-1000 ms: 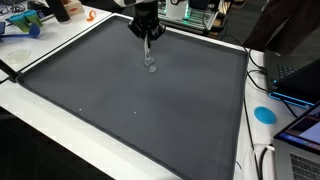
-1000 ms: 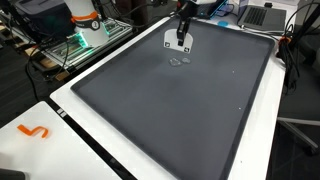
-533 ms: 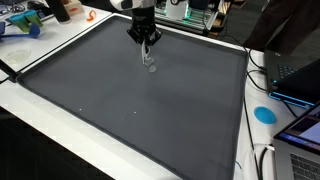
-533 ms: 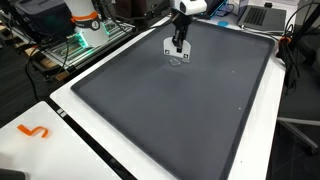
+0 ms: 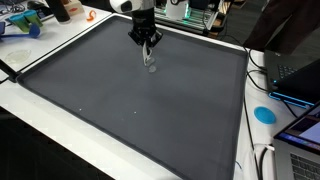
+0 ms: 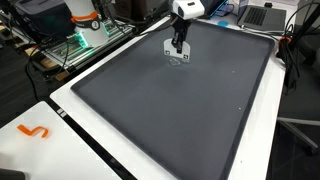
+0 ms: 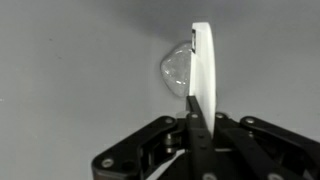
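My gripper (image 5: pixel 147 42) hangs over the far part of a dark grey mat (image 5: pixel 120 110) and also shows in the other exterior view (image 6: pixel 178 48). In the wrist view its fingers (image 7: pixel 196 112) are shut on a thin white flat piece (image 7: pixel 203 60), seen edge-on and upright. A small clear, glassy domed object (image 7: pixel 177 72) lies on the mat against the white piece. In both exterior views this clear object (image 5: pixel 150 66) (image 6: pixel 178 62) sits just below the fingertips. The white piece shows beside the fingers (image 6: pixel 169 46).
The mat covers a white table (image 5: pixel 40 120). A blue disc (image 5: pixel 264 113), cables and a laptop (image 5: pixel 300 75) lie at one side. An orange squiggle (image 6: pixel 34 131) lies on a separate white table. Cluttered shelves and equipment (image 6: pixel 85 25) stand beyond the mat.
The gripper has come down a little with the white piece, closer to the clear object on the mat. Since half a second ago it has hardly moved.
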You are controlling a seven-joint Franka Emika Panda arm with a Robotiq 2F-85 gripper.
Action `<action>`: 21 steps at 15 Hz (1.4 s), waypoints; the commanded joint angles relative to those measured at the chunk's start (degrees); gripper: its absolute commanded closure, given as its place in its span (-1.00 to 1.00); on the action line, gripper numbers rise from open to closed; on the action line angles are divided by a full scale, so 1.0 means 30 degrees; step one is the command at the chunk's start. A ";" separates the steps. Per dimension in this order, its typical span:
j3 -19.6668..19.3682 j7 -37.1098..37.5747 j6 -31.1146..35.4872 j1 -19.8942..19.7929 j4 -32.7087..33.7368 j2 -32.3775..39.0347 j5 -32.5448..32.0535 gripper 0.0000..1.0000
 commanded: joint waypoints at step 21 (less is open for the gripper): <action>-0.0260 -0.0176 0.0502 -0.0135 0.1303 0.2743 -0.0786 0.98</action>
